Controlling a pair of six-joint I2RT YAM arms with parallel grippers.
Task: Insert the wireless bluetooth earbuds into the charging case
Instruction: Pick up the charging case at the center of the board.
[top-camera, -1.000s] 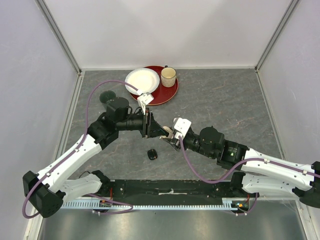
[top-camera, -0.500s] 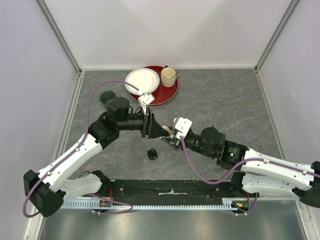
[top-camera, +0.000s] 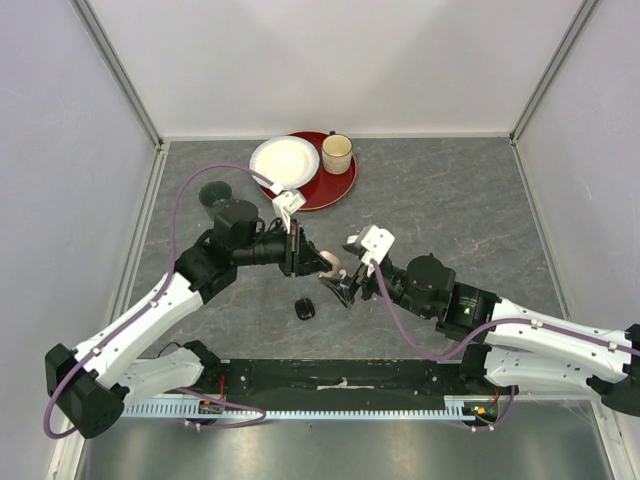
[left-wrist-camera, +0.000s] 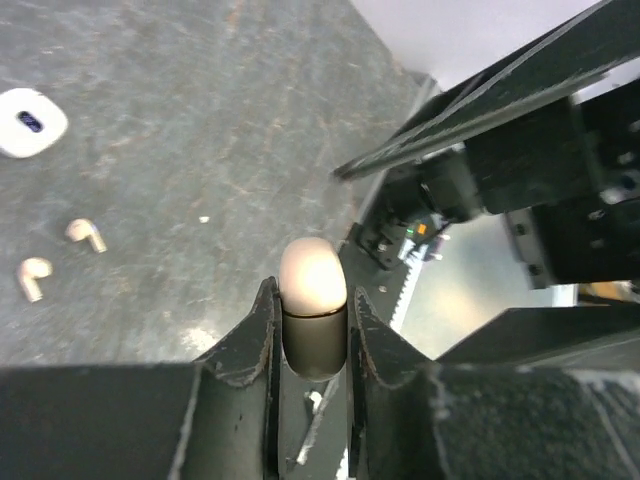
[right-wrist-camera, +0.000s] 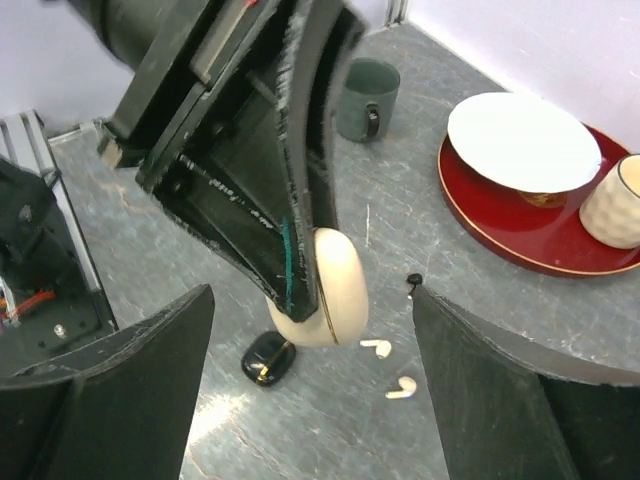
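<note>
Charging case, pinkish-beige, is pinched upright between the left gripper's fingers, lifted above the table. The right gripper is spread wide and holds nothing; the left fingers and case fill the gap in front of it. Two beige earbuds lie loose on the table below, with a black case just beside them and a white case farther off. Beyond are a green mug and a red tray with a plate and cup.
</note>
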